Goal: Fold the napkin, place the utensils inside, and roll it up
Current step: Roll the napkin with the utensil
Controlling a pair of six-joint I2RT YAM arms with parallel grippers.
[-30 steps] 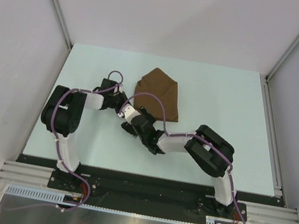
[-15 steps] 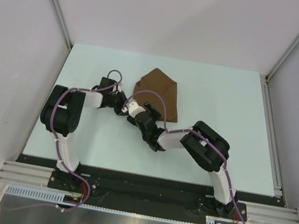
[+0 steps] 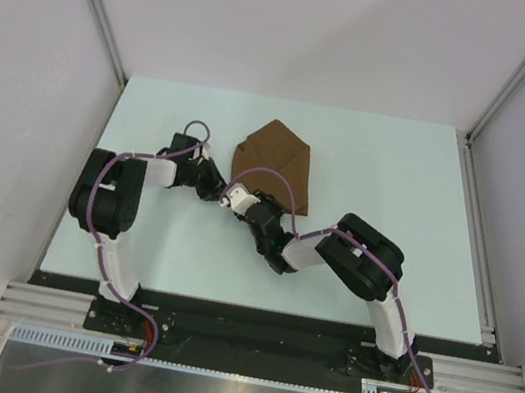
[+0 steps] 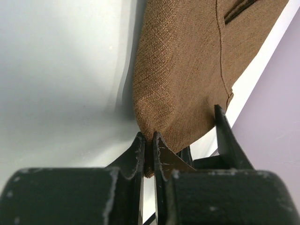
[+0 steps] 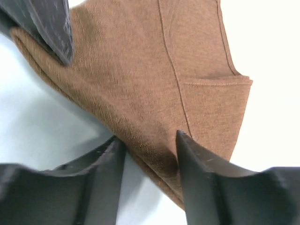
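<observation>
The brown napkin (image 3: 279, 159) lies folded on the pale table (image 3: 405, 190), with its near left corner lifted. My left gripper (image 3: 214, 189) is shut on that corner, which shows pinched between its jaws in the left wrist view (image 4: 149, 146). My right gripper (image 3: 233, 198) is open just beside it, and its jaws straddle the napkin's folded edge (image 5: 154, 154); the cloth lies between them unpinched. The napkin shows large in the left wrist view (image 4: 187, 70) and the right wrist view (image 5: 164, 65). The fork and the dark-handled utensil are hidden or out of view.
Both arms reach in over the table's left middle and nearly touch at the wrists. A left finger (image 5: 47, 23) shows in the right wrist view. Metal frame posts and white walls bound the table at the back and sides.
Both grippers have moved a little away from the bases, the left still shut on the napkin's near left corner. The right wrist has turned a little.
</observation>
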